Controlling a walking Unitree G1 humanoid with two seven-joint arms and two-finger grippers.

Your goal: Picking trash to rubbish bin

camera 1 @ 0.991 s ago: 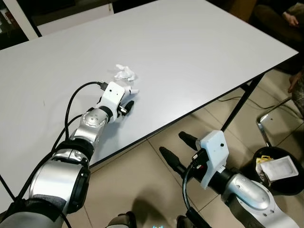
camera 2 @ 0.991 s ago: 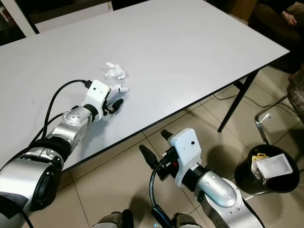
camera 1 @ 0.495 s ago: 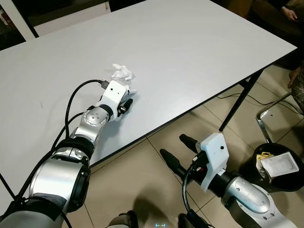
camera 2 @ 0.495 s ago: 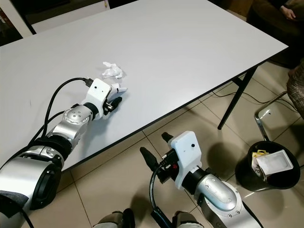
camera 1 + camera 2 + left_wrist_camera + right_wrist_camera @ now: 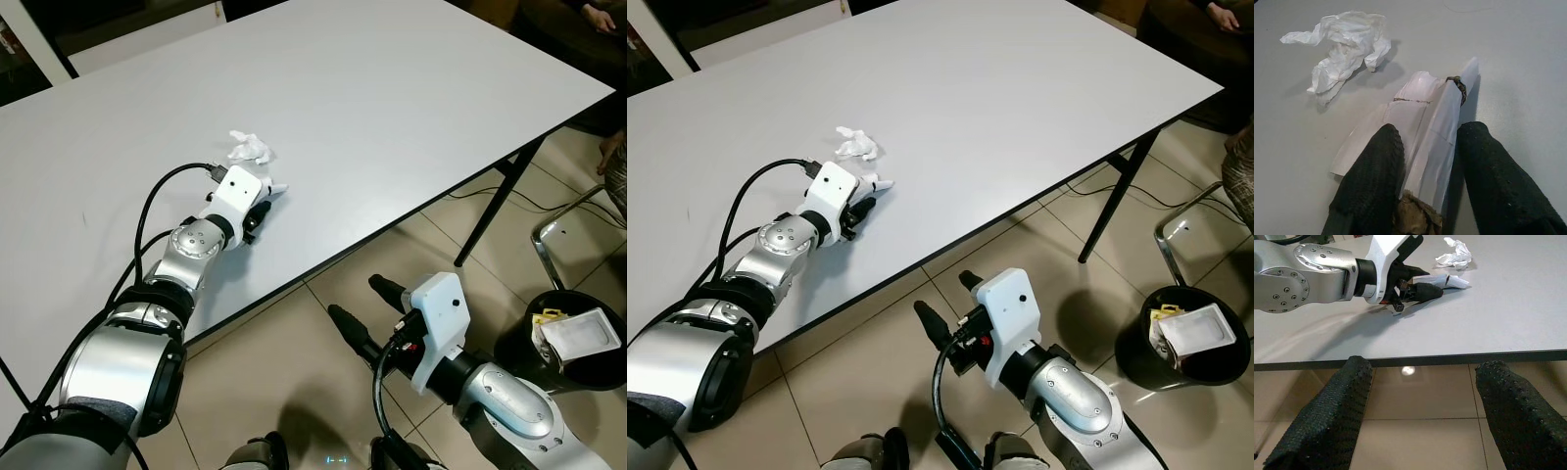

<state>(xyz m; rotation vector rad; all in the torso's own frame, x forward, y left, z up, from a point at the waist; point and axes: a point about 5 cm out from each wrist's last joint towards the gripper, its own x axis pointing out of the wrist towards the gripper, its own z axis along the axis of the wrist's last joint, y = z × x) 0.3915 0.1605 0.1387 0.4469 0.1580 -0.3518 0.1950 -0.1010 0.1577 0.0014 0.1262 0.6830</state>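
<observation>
On the white table [image 5: 392, 98] lies a rolled white wrapper [image 5: 1432, 122] with a torn brown end, its tip poking out ahead of my left gripper [image 5: 258, 211]. That gripper rests on the tabletop, its two black fingers [image 5: 1371, 181] open on either side of the wrapper. A crumpled white tissue [image 5: 251, 149] lies just beyond the wrapper, apart from it. Over the floor, below the table's front edge, my right gripper [image 5: 364, 305] hangs open and empty. A black rubbish bin [image 5: 519, 348] stands on the floor at the far right with white trash inside.
A black table leg [image 5: 495, 211] slants down between the table and the bin. A metal chair frame [image 5: 558, 230] stands next to the bin. A person's hand [image 5: 600, 12] shows at the top right corner. Tiled floor [image 5: 294, 372] spreads under the right arm.
The view has shifted slightly. My left gripper has barely moved. The right arm has barely moved.
</observation>
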